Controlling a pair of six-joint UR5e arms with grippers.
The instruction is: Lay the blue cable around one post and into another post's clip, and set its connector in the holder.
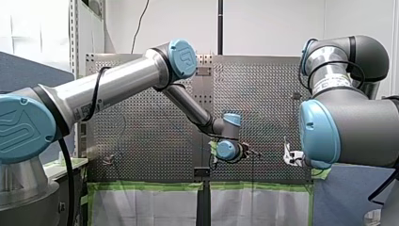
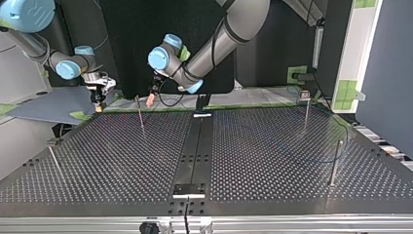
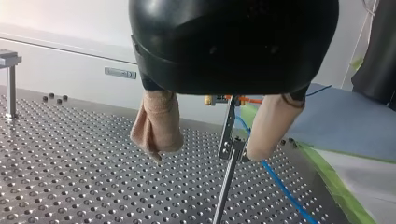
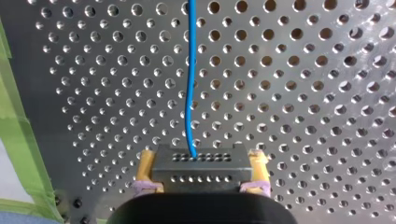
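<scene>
My right gripper [image 4: 201,179] has its yellow pads shut on a black connector [image 4: 201,161] low over the perforated table. The blue cable [image 4: 188,84] leaves the connector and runs straight ahead. My left gripper [image 3: 205,154] is open, its beige pads on either side of a thin post's clip [image 3: 232,142]. The blue cable [image 3: 280,184] passes beside that clip and trails off over the plate. In the top view my left gripper [image 2: 144,100] hangs at that post [image 2: 140,117] near the far edge, and my right gripper [image 2: 99,101] is further left.
More thin posts stand at the top view's right [image 2: 306,108] [image 2: 334,163] and left [image 2: 53,158]. Small black blocks [image 2: 190,190] [image 2: 201,106] sit on the middle rail. Green tape [image 4: 18,140] marks the table's edge beside my right gripper.
</scene>
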